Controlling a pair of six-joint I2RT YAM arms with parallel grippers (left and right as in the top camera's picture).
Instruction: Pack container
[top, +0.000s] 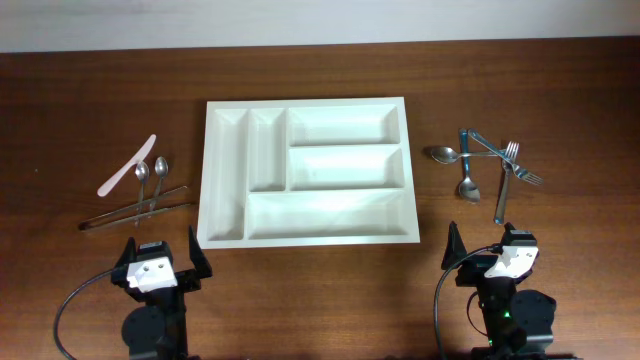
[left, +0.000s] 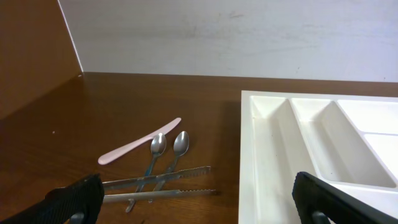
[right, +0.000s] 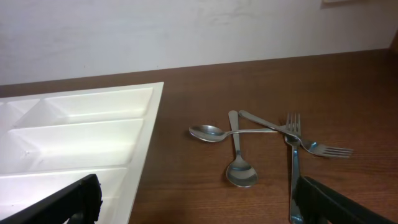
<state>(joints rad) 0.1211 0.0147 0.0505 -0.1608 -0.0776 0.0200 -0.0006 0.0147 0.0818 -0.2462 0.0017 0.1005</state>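
The white cutlery tray (top: 306, 170) lies mid-table, all compartments empty; it also shows in the left wrist view (left: 267, 162) and the right wrist view (right: 74, 143). Left of it lie a pink knife (top: 127, 165), two small spoons (top: 150, 172) and metal tongs (top: 135, 212); the left wrist view shows the knife (left: 138, 148), the spoons (left: 169, 146) and the tongs (left: 158, 188). Right of it lie two spoons (top: 466, 185) and two forks (top: 507, 180), also in the right wrist view (right: 239, 168). My left gripper (top: 160, 262) and right gripper (top: 490, 252) are open and empty near the front edge.
A pale wall (left: 249, 37) runs behind the table's far edge. Bare wood (top: 320, 290) lies between the two arms in front of the tray. Black cables (top: 75, 310) loop beside each arm base.
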